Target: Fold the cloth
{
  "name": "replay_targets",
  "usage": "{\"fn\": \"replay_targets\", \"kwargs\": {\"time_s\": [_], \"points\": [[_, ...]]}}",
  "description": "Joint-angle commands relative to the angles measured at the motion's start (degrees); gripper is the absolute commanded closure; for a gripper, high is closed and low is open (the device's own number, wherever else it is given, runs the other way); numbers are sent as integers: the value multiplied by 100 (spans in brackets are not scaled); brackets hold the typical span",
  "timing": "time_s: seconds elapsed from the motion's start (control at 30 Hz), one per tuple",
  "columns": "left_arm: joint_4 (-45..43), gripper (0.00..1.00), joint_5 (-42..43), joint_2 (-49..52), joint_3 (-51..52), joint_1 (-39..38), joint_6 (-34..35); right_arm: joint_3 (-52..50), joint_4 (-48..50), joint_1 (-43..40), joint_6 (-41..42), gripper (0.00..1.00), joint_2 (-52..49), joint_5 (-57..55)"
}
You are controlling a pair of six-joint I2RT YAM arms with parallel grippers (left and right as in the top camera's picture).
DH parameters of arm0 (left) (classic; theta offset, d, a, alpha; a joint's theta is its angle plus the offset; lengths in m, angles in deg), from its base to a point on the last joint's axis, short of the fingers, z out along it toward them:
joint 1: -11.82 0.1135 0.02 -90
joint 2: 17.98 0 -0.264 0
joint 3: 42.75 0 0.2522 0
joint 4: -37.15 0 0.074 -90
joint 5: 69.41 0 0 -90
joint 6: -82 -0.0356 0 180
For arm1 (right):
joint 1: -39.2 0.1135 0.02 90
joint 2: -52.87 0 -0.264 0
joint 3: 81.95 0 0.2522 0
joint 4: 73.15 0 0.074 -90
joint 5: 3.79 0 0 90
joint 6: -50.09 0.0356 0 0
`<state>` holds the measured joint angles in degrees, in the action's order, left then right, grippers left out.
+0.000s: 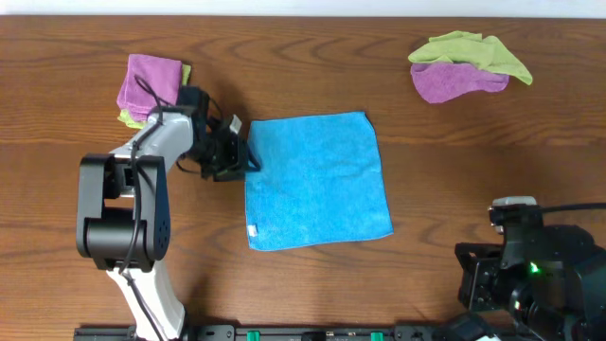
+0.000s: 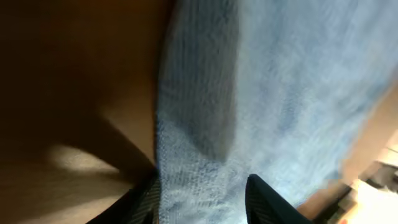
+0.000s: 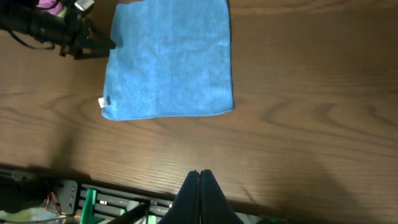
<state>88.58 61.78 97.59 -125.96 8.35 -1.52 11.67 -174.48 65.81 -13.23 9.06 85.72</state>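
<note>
Cloth (image 1: 317, 180): flat, unfolded, middle of desk (image 1: 454, 142). Left end effector (image 2: 199, 205): spread astride cloth's edge, presumably for pinching and lifting. Right end effector (image 3: 199, 183): pressed together, empty, parked well apart.

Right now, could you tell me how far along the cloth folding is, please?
Nothing is folded yet: the cloth lies flat and fully spread on the table. In hand: the left jaws sit open at its left edge, the edge between them, not yet closed. Left: grip, lift and fold over. The right jaws are shut, parked clear of it.
</note>
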Motion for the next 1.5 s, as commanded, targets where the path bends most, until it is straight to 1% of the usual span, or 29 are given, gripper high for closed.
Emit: {"fn": "replay_targets", "kwargs": {"time_s": [0.0, 0.13, 0.37, 0.47, 0.57, 0.73, 0.9, 1.13, 1.33, 1.47], "points": [[-284, 54, 85, 35, 380, 2, 223, -22, -9, 42, -63, 99, -4, 35], [-658, 54, -42, 35, 566, 4, 437, -22, -9, 42, -63, 98, -4, 74], [-1366, 46, -177, 35, 570, 9, 780, -22, -4, 42, -63, 98, -4, 76], [-1587, 45, -426, 35, 568, 11, 920, -22, 0, 42, -63, 98, -4, 74], [-1766, 41, -625, 35, 568, 13, 942, -22, 15, 42, -63, 99, -4, 76], [-2291, 33, -570, 35, 568, 11, 1167, -22, 101, 42, -63, 99, -4, 76], [-2717, 31, -560, 37, 568, 11, 1327, -22, 173, 42, -63, 99, -4, 76], [-3036, 30, -562, 42, 566, 11, 1373, -22, 236, 42, -63, 98, -4, 76], [-3464, 26, -551, 144, 566, 11, 1394, -22, 251, 42, -63, 98, -4, 76], [-3864, 23, -367, 251, 564, 7, 1491, -22, 278, 42, -61, 98, -4, 76]]}}
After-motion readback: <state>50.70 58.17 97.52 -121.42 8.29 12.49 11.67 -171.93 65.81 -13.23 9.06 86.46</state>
